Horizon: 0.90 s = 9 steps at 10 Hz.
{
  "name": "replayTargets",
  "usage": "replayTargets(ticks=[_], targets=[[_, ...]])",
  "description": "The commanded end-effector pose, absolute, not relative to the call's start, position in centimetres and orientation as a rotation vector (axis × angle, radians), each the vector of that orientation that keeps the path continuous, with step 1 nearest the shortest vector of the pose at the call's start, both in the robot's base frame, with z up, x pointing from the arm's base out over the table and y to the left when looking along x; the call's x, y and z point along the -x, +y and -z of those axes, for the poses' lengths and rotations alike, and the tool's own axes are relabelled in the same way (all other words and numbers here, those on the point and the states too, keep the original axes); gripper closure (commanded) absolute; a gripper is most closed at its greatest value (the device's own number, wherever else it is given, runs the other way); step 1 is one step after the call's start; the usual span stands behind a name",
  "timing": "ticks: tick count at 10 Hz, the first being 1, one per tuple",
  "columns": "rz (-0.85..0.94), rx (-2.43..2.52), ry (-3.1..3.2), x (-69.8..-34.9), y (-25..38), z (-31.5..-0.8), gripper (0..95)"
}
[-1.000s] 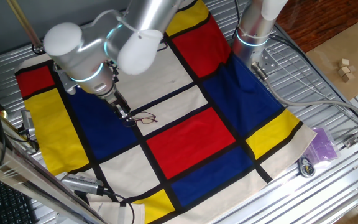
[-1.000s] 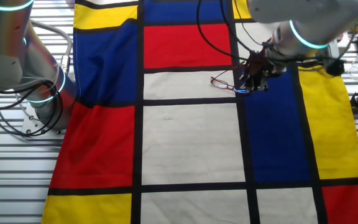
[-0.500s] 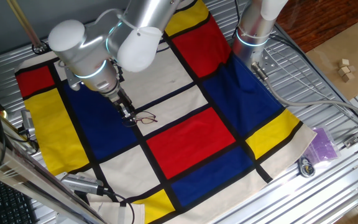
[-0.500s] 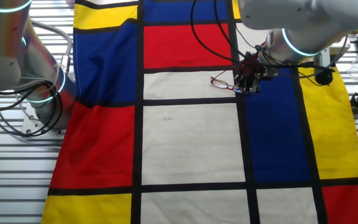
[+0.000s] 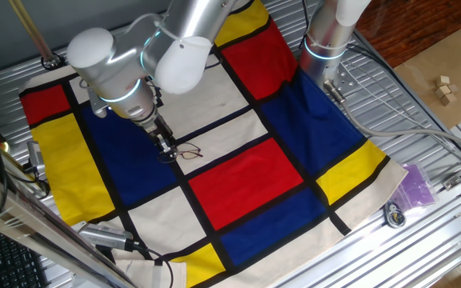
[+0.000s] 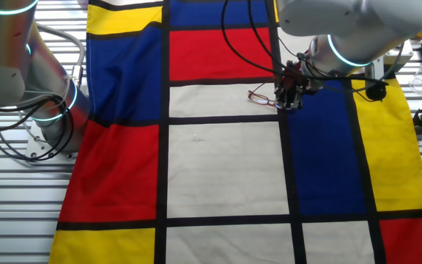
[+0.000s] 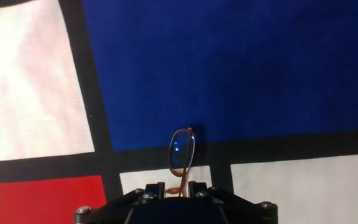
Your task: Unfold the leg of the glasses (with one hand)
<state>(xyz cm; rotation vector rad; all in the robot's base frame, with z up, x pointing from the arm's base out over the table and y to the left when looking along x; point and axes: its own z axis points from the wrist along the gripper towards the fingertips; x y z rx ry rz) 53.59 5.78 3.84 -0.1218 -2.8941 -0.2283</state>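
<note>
One item: glasses (image 7: pixel 181 154), seen edge-on at bottom centre of the hand view, over a black line of the checked cloth (image 5: pixel 246 184).
Grip: gripper (image 6: pixel 289 93) apparently closed on the frame near the bridge.
Change: arm shifted slightly up-frame; glasses barely moved.
Implication: leg not yet seen unfolded.

Table (image 5: pixel 422 120): ribbed metal slats. Cloth (image 5: pixel 246 184): red, blue, yellow, white blocks, black grid lines, covering the table. Floor (image 5: pixel 446 48): tan, dark wood strip beside it.

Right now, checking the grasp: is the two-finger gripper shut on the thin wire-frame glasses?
Apparently shut: gripper pinches the thin wire-frame glasses between its fingertips.
</note>
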Motion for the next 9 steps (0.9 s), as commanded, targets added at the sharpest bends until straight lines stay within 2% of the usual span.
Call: replayTargets(ticks=[1,9], targets=[[0.231,0.125,-2.893,-53.56,5.79,-3.69,76.0],[0.245,0.138,-2.893,-53.15,5.69,-3.11,76.0]])
